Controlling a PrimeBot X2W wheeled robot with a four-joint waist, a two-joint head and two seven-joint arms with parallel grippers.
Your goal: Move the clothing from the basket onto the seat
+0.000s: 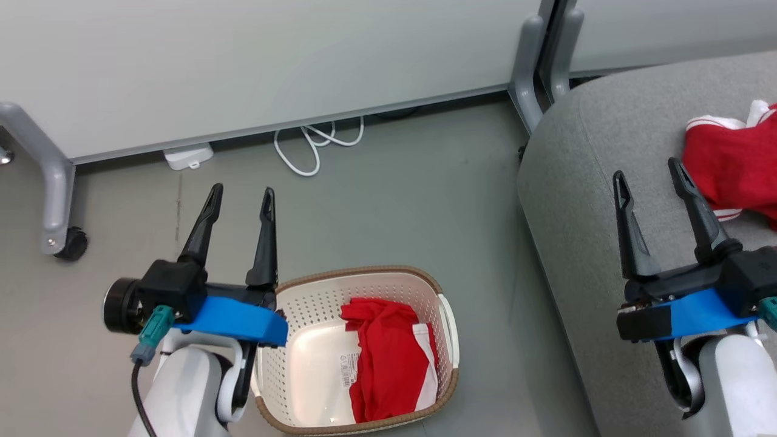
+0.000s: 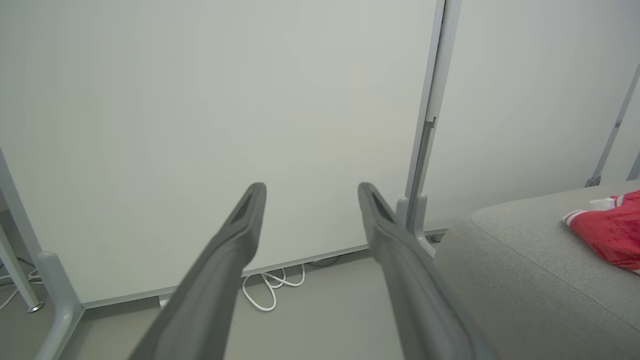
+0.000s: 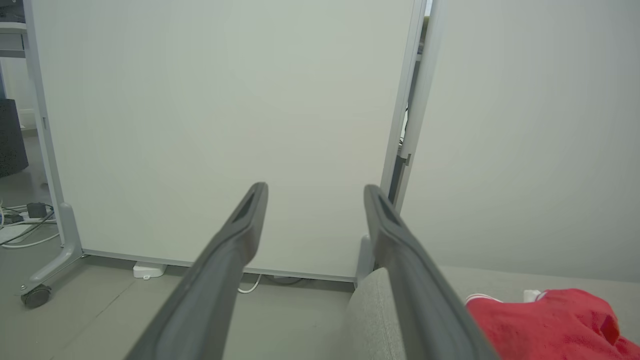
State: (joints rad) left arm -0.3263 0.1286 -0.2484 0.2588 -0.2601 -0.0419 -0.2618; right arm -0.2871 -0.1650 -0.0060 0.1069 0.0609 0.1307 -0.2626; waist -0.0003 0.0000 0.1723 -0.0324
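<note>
A red garment with white trim (image 1: pixel 391 367) lies in the right half of the cream basket (image 1: pixel 285 340) on the floor. The basket's bare base shows a label sticker. A second red garment (image 1: pixel 731 164) (image 2: pixel 607 230) (image 3: pixel 545 322) rests on the grey seat (image 1: pixel 583 182) at the right. My left gripper (image 1: pixel 241 195) (image 2: pixel 310 190) hangs open to the left of the basket, above the floor, holding nothing. Above the seat's front part my right gripper (image 1: pixel 648 169) (image 3: pixel 315 190) is open and empty, its fingertips just left of the garment there.
Pale partition panels (image 1: pixel 243 60) on grey legs with casters (image 1: pixel 70 246) stand behind the floor area. A white cable (image 1: pixel 315 145) and a white adapter (image 1: pixel 188 156) lie at the panel's foot. More cables (image 3: pixel 20 225) lie at the far left in the right wrist view.
</note>
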